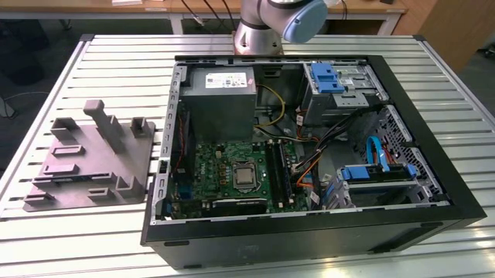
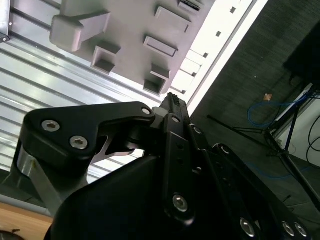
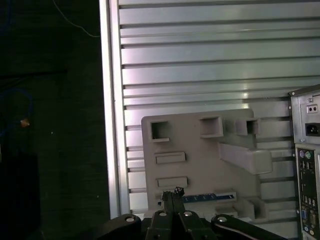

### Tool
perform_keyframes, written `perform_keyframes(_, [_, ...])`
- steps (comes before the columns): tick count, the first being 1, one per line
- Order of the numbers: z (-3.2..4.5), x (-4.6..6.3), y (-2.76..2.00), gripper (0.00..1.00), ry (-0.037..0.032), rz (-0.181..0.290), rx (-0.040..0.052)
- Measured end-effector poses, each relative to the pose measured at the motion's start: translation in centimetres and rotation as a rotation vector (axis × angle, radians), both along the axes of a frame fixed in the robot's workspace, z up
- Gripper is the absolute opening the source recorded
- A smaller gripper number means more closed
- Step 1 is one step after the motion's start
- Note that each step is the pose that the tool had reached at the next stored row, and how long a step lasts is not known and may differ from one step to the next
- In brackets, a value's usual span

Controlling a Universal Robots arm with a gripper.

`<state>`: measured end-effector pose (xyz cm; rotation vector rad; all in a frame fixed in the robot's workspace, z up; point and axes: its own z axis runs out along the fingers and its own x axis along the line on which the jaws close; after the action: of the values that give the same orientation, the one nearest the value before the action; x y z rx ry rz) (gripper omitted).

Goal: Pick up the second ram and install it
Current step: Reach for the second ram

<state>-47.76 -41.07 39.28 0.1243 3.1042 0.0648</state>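
**Second RAM stick sitting in the fixture, end effector closed and holding nothing**

The end effector (image 3: 172, 196) has its fingers pressed together with nothing between them, and you can see that in both wrist views. It hangs over the grey fixture plate (image 3: 200, 150), apart from it, with the tips pointing towards the plate's edge.

The second ram (image 3: 207, 197) is lying in a long pocket of that plate. In the first wrist view it's a thin blue strip just beside the fingertips. The plate sits on the slatted counter (image 1: 101, 63), on the exterior view's left of the open PC case (image 1: 433, 191).

Stuff I'd worry about from here:

- If the closed fingers come down like that, I reckon they'd land on top of the strip instead of either side of it. That could jam it in the pocket or chip it.
- It's a thin, flat part. An off-centre grab would probably let it tilt.
- The memory slots (image 1: 280, 171) on the motherboard (image 1: 224, 168) have cables (image 1: 305, 168) right next to them. A tilted stick could snag on those, or go in crooked and flex the board.
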Motion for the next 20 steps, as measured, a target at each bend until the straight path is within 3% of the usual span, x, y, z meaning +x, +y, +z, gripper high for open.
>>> perform_keyframes(20, [-0.08,-5.3,-0.11,0.11,0.0001,0.000,-0.0001])
